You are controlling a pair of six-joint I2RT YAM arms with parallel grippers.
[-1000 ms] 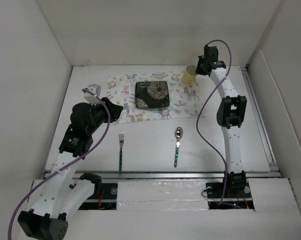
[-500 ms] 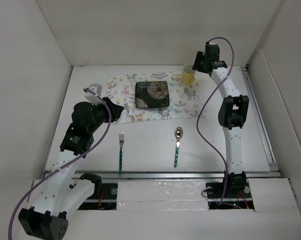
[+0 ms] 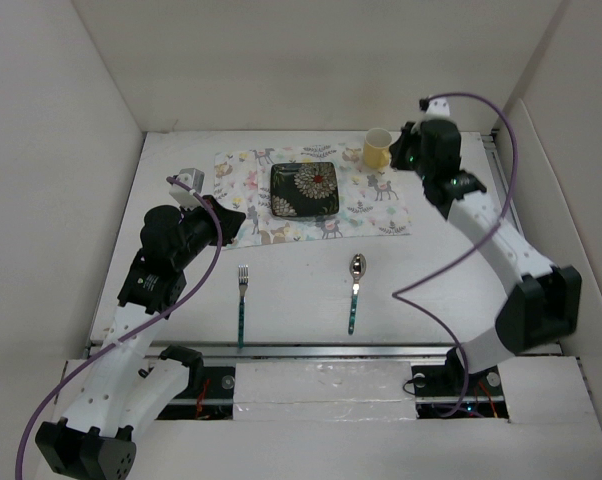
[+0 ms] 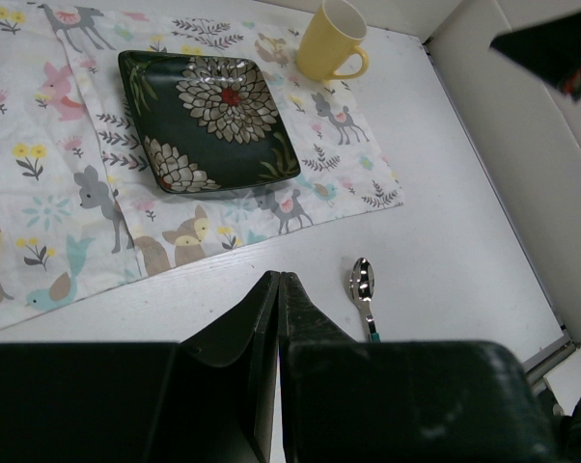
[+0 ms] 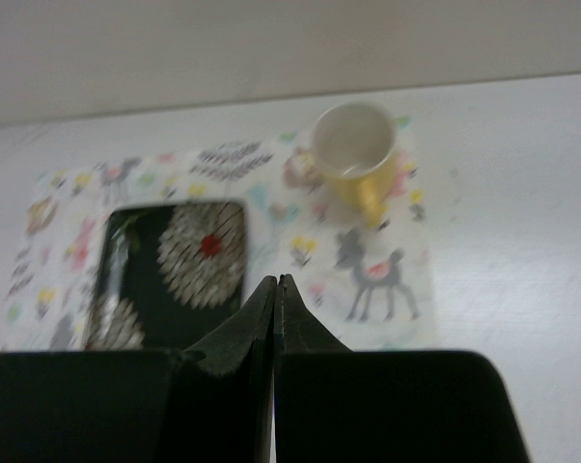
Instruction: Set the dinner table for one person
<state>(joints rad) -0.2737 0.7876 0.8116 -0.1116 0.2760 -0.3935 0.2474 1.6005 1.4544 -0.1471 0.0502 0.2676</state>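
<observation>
The white dinner table [image 3: 451, 290] carries a pastel animal-print placemat [image 3: 381, 205]. A dark square flower-pattern plate [image 3: 305, 190] lies at its middle. A yellow cup [image 3: 377, 149] stands upright at its far right corner. A teal-handled fork [image 3: 242, 300] and spoon [image 3: 355, 290] lie on the bare table in front of the mat. My left gripper [image 3: 233, 216] is shut and empty over the mat's near left edge; in the left wrist view [image 4: 279, 282] the plate [image 4: 208, 116], cup [image 4: 333, 40] and spoon [image 4: 364, 289] lie ahead. My right gripper [image 3: 405, 158] is shut and empty just right of the cup; it also shows in the right wrist view [image 5: 277, 282], with the cup [image 5: 356, 149] ahead.
White walls [image 3: 71, 180] enclose the table on the left, back and right. A metal rail [image 3: 381, 348] runs along the near edge by the arm bases. The right arm's elbow [image 3: 541, 300] hangs over the table's right side.
The right arm has drawn back from the cup, its elbow swinging out to the right and down. The cup stays on the mat's far right corner. The left arm has barely moved.
</observation>
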